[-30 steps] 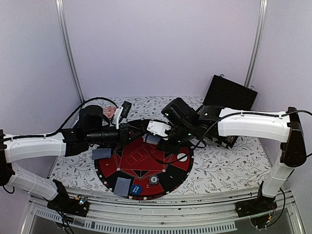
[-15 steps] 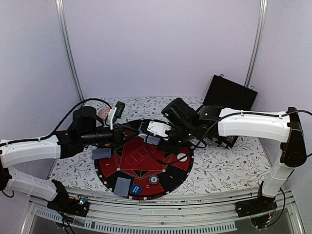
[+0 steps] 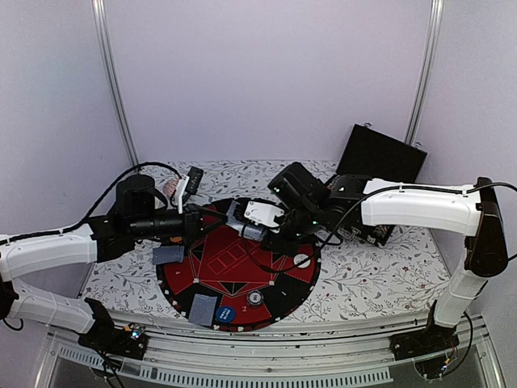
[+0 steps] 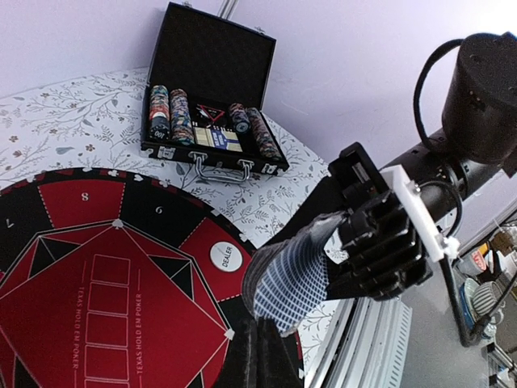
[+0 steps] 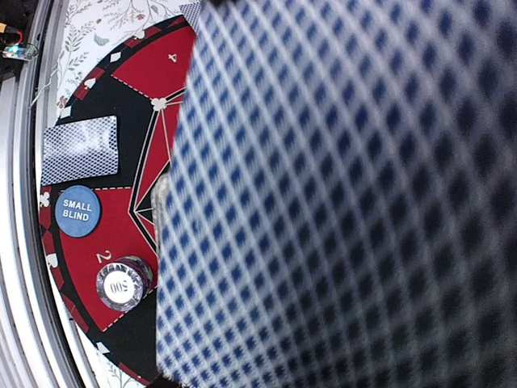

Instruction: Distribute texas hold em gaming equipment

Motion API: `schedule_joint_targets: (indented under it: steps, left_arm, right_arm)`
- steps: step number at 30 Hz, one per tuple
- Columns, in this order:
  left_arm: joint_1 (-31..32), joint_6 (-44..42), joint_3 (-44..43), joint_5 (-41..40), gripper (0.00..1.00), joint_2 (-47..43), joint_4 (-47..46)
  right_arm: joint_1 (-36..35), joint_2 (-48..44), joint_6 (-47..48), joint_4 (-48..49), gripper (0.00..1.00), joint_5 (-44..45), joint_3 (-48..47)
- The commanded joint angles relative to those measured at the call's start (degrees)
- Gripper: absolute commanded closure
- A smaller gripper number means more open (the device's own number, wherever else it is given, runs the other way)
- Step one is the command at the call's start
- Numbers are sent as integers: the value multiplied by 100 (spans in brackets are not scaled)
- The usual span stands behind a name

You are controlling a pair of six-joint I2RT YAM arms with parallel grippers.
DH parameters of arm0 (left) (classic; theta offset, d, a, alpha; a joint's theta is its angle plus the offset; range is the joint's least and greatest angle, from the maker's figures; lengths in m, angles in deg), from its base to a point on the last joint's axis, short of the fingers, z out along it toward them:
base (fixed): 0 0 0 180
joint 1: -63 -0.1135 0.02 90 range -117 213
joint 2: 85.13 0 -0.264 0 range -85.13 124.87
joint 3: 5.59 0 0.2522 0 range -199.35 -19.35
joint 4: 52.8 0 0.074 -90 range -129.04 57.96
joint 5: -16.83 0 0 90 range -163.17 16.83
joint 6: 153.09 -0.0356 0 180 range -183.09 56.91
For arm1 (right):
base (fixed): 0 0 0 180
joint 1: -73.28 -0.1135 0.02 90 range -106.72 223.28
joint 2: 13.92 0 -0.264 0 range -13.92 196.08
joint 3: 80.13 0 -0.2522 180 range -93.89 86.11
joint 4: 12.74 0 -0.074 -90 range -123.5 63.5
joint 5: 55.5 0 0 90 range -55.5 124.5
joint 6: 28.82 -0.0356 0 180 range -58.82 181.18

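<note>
Above the far half of the round mat (image 3: 234,263), the left gripper (image 4: 262,339) is pinched together on the lower edge of a bowed card (image 4: 287,279). The right gripper (image 4: 343,238) clamps the card's upper end. The mat's red centre lies open beneath them. On its near rim sit a face-down card (image 3: 203,307), a blue disc (image 3: 227,314) and a chip (image 3: 255,298). A second card (image 3: 168,254) overhangs its left edge, and the white dealer disc (image 3: 301,260) is by its right rim. The open case (image 3: 380,158) stands beyond its far-right edge.
</note>
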Motion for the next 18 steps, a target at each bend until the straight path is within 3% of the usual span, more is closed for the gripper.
schedule_joint_targets:
  steps: [1, 9, 14, 18]
  left_arm:
    - [-254, -199, -130, 251, 100, -300, 642]
    - [-392, -465, -739, 477, 100, -436, 2271]
    - [-683, -662, -1622, 635, 100, -341, 4444]
    - [-721, -517, -1745, 994, 100, -265, 5750]
  right_arm:
    - [119, -58, -38, 101, 60, -51, 100]
    - [358, 1, -15, 266, 61, -165, 226]
    - [528, -42, 22, 300, 61, -165, 406]
    - [581, -123, 28, 373, 61, -148, 535]
